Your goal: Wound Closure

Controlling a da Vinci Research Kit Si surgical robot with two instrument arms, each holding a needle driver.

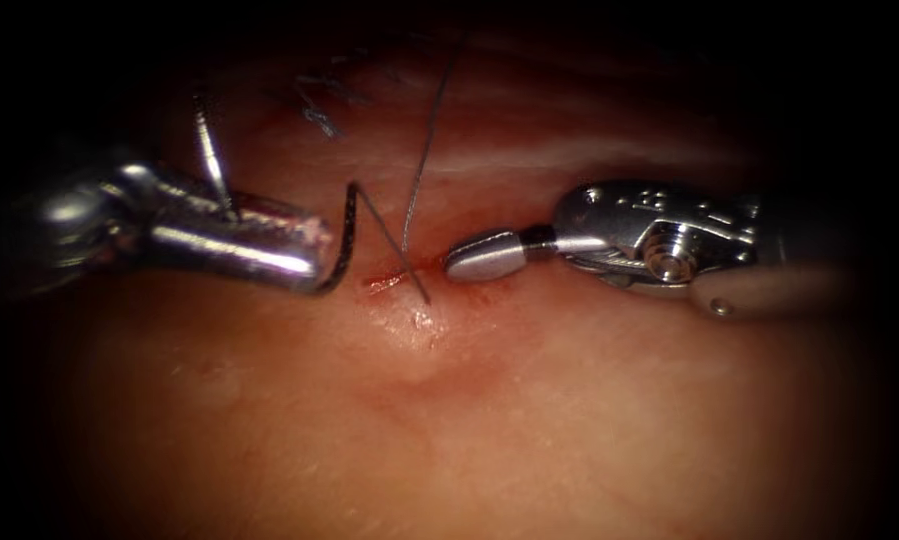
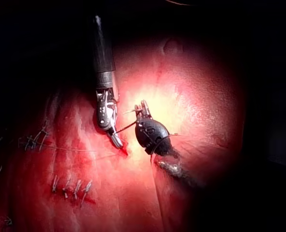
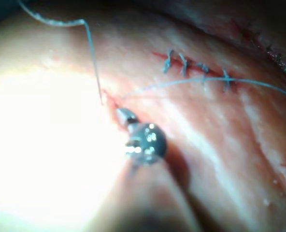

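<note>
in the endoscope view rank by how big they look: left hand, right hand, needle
1. Left hand, holding the needle, nearer the camera so its size is unsure.
2. Right hand, shut, holding nothing.
3. Needle, out of the tissue.

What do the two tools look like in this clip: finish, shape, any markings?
Both are bare polished metal. The left pincer has a thick, rounded, cylinder-like body with bright highlights. The right pincer ends in a smooth, bullet-shaped tip on a narrow neck, behind it a flat wrist housing with a round pivot pin and a row of small dots. Its shaft is dark with a lighter collar. I see thin cables at the right tool's wrist.
</note>
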